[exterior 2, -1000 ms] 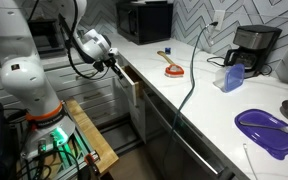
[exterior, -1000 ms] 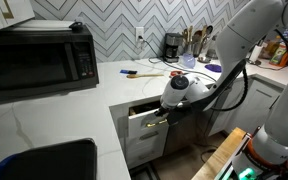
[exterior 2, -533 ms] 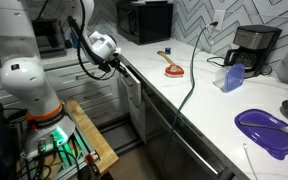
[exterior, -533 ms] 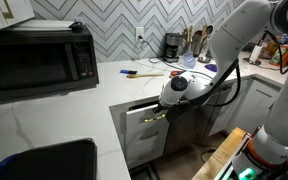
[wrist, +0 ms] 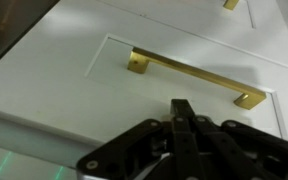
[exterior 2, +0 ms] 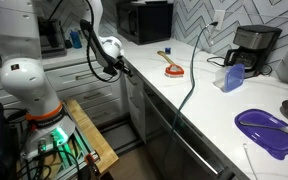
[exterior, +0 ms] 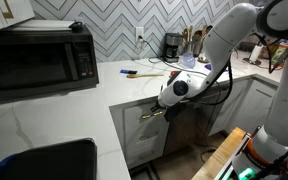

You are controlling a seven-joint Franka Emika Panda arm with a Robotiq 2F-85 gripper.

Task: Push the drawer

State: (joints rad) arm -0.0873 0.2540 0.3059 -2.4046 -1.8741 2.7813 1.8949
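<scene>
The drawer [exterior: 137, 122] has a pale flat front under the white counter. It sits almost flush with the cabinet face, with a thin dark gap along its top. In the wrist view the drawer front [wrist: 94, 75] fills the frame, with its brass bar handle [wrist: 189, 80] across it. My gripper [exterior: 157, 113] is shut, with nothing between its fingers. Its tips [wrist: 181, 104] are against the drawer front just above the handle. In an exterior view the gripper [exterior 2: 123, 68] is at the cabinet face by the counter edge.
A black microwave [exterior: 39, 58] and a dark sink [exterior: 44, 160] are on the counter near the drawer. A coffee maker [exterior 2: 249, 45], a purple plate [exterior 2: 269, 132] and a blue container [exterior 2: 232, 78] stand further along. A wooden board [exterior 2: 89, 140] lies by the robot base.
The drawer has slid in from clearly open to almost flush. My shut gripper has moved with it toward the cabinet.
</scene>
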